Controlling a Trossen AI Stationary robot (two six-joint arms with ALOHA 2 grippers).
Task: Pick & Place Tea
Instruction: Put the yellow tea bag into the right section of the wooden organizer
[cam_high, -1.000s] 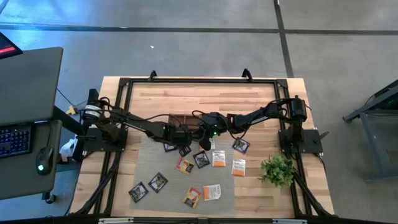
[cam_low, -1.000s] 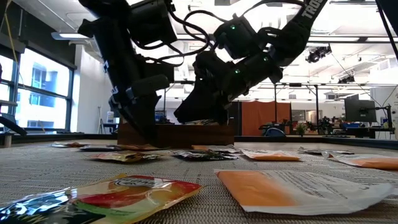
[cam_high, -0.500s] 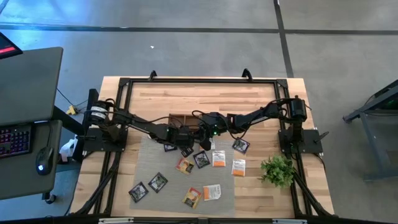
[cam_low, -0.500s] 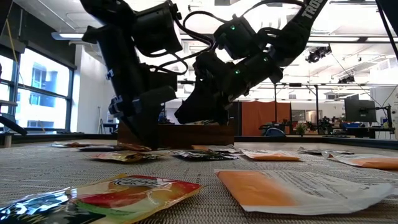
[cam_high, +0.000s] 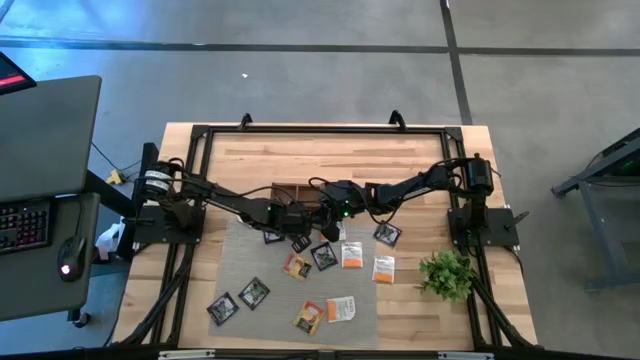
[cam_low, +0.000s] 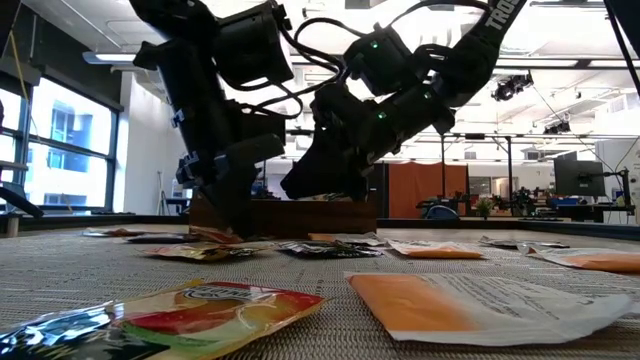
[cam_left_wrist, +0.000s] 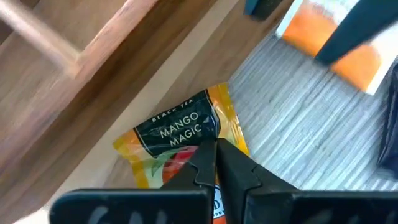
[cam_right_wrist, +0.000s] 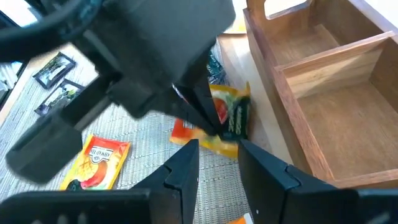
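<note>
The left end effector (cam_left_wrist: 214, 163) is clenched on an orange-and-black "Mango Magic" sachet (cam_left_wrist: 180, 134), its 2 dark fingertips pinched together on the packet's middle. That sachet lies half on the bare wood of the counter (cam_high: 330, 160) and half on the edge of the grey woven mat (cam_high: 262, 268), just beside the wooden compartment box (cam_right_wrist: 323, 93). From above, this end effector (cam_high: 296, 222) sits at the mat's far edge, near the middle of the counter. The right end effector (cam_right_wrist: 217, 163) hangs just beside it, its fingers parted with nothing between them, looking down on the same sachet (cam_right_wrist: 227, 118) and on the left arm's dark wrist. In the top-down view the right end effector (cam_high: 328, 228) is close to the left one, both next to the box (cam_high: 300, 192). The other tea sachets (cam_high: 322, 256) are scattered flat across the mat, black, orange and white ones mixed. A small green plant (cam_high: 446, 272) stands on the counter off the mat's right side.
</note>
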